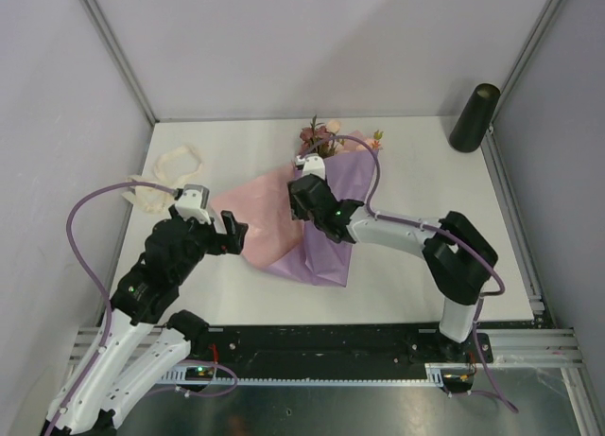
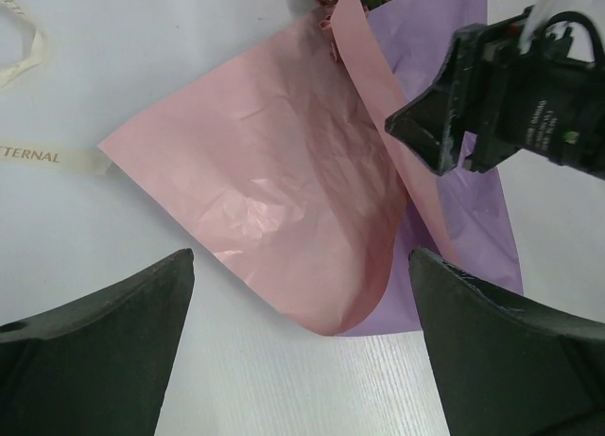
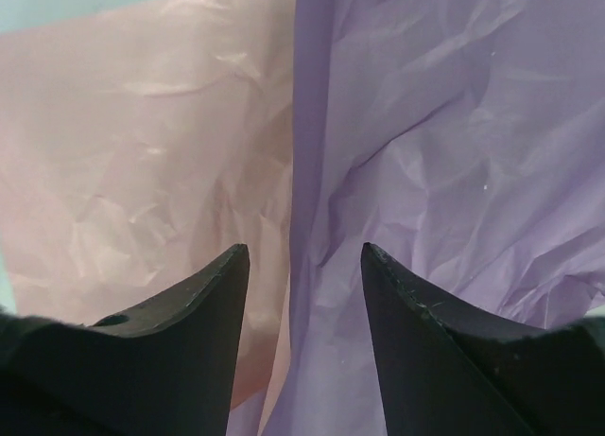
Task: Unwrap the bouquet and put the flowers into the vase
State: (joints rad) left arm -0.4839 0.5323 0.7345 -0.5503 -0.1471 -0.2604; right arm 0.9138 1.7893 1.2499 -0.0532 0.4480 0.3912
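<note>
**Bouquet.** The bouquet (image 1: 317, 261) lies flat at the centre of the white table (image 1: 406, 275), with its wrapping partly opened. The pink sheet (image 1: 253, 218) is spread out to the left. The lilac sheet (image 3: 444, 171) lies to the right, with one long edge folded up.

**Flowers.** Only the blooms of the flowers (image 1: 319, 133) show, at the far end of the wrapping. The paper hides the stems. In the left wrist view the top edge cuts the blooms off.

**Left gripper.** The left gripper (image 2: 301, 266) hovers over the near corner of the pink sheet. Its jaws are spread wide and hold nothing.

**Right gripper.** The right gripper (image 3: 302, 256) is over the fold line where pink meets lilac. Its jaws are partly apart and nothing shows pinched between them. Contact between its tips and the paper cannot be determined.

**Ribbon.** The cream ribbon (image 1: 165, 176) lies loose to the left, with one end reaching the pink sheet's left corner. Its lettering is cut off.

**Vase.** The black vase (image 1: 475, 117) stands in the far right corner, well apart from the bouquet.
</note>
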